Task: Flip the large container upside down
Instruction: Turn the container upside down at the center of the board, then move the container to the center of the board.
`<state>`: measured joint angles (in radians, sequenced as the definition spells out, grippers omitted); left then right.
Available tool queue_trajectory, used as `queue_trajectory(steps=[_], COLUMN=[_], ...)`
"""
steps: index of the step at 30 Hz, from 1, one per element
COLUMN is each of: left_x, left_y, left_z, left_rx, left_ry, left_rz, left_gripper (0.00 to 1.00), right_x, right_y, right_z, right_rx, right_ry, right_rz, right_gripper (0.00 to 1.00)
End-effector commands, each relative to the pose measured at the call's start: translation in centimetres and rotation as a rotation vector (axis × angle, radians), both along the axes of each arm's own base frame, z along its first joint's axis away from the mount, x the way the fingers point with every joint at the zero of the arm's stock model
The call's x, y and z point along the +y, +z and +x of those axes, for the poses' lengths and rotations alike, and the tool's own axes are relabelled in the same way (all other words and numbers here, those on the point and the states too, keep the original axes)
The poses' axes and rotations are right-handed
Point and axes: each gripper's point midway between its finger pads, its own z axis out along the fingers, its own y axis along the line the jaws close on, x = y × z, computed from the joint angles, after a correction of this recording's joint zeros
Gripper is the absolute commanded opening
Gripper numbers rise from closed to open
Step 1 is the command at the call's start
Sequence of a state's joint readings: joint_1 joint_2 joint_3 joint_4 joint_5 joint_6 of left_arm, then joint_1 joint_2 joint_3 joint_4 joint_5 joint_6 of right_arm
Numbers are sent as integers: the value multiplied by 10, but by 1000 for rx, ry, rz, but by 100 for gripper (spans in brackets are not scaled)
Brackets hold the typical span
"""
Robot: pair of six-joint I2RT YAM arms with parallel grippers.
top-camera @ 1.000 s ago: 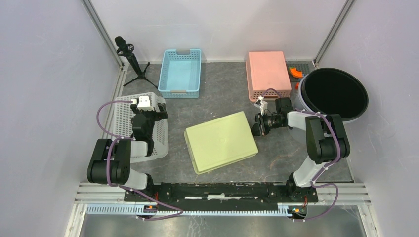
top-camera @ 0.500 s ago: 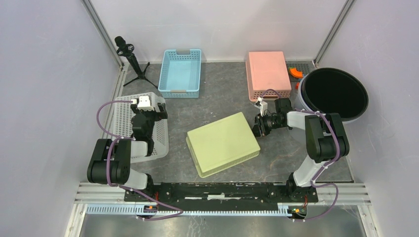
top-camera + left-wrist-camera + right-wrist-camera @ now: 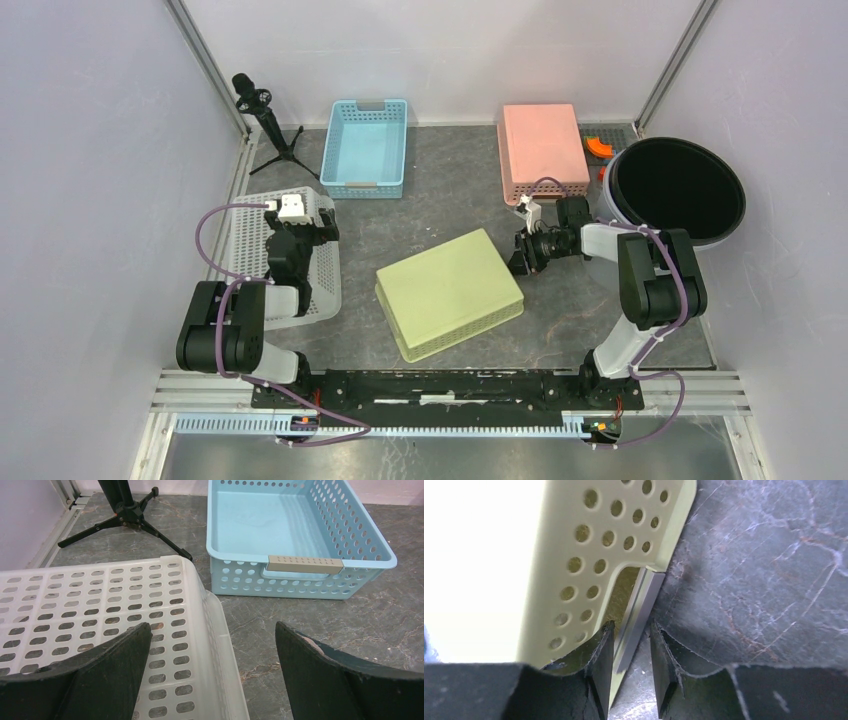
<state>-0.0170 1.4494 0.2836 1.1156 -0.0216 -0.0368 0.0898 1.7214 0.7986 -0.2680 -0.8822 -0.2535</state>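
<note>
The large yellow-green container [image 3: 448, 292] lies bottom-up in the middle of the table, tilted a little counterclockwise. My right gripper [image 3: 519, 255] is at its right end. In the right wrist view the narrow jaws [image 3: 631, 630] are part open around the grey handle strip [image 3: 640, 605] in the container's perforated side wall [image 3: 589, 555]. My left gripper [image 3: 303, 222] is open and empty above the right edge of the white basket [image 3: 255, 250]. Its fingers straddle that edge in the left wrist view [image 3: 212, 630].
A blue basket [image 3: 366, 148] stands at the back middle, also seen from the left wrist [image 3: 300, 582]. An upturned pink basket [image 3: 542, 145] and a black round bin [image 3: 678, 190] are at the back right. A small black tripod [image 3: 265, 115] stands back left.
The container's right end has come down and the container has shifted slightly left with my right gripper. The left arm has not moved.
</note>
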Motion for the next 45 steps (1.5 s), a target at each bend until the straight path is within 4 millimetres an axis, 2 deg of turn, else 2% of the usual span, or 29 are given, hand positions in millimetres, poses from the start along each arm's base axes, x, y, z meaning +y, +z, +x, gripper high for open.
queue_trajectory(steps=[1, 5, 9, 18, 22, 24, 26, 29, 32, 35, 39, 42, 45], left_x=[-1, -1, -1, -1, -1, -1, 0, -1, -1, -1, -1, -1, 0], left_y=[-31, -30, -31, -31, -31, -31, -31, -31, -31, -31, -31, -31, -31], left_z=[-6, -6, -6, -6, -6, -6, -6, -6, -6, -6, -6, -6, -6], left_rx=[117, 115, 116, 118, 116, 116, 116, 116, 116, 116, 116, 117, 117], left_ry=[-9, -9, -9, -9, -9, -9, -8, -9, -9, -9, -9, -9, -8], left_rz=[10, 10, 10, 10, 10, 10, 10, 10, 10, 10, 10, 10, 10], left_gripper=[100, 100, 100, 100, 100, 100, 100, 100, 100, 100, 100, 100, 100], right_x=[-11, -15, -16, -31, -19, -2, 16, 40, 55, 61, 62, 62, 58], right_y=[6, 20, 37, 110, 150, 167, 176, 168, 146, 135, 136, 131, 117], right_z=[24, 36, 50, 84, 83, 70, 48, 10, -24, -51, -88, -105, -109], right_rx=[-120, -182, -305, -588, -720, -804, -870, -855, -837, -813, -793, -822, -826], right_ry=[4, -13, -6, -61, -21, 74, 214, 412, 557, 700, 859, 910, 929], right_rz=[-92, -132, -247, -418, -432, -406, -360, -242, -188, -165, -89, -74, -112], right_gripper=[40, 43, 47, 51, 51, 51, 52, 51, 52, 52, 52, 57, 58])
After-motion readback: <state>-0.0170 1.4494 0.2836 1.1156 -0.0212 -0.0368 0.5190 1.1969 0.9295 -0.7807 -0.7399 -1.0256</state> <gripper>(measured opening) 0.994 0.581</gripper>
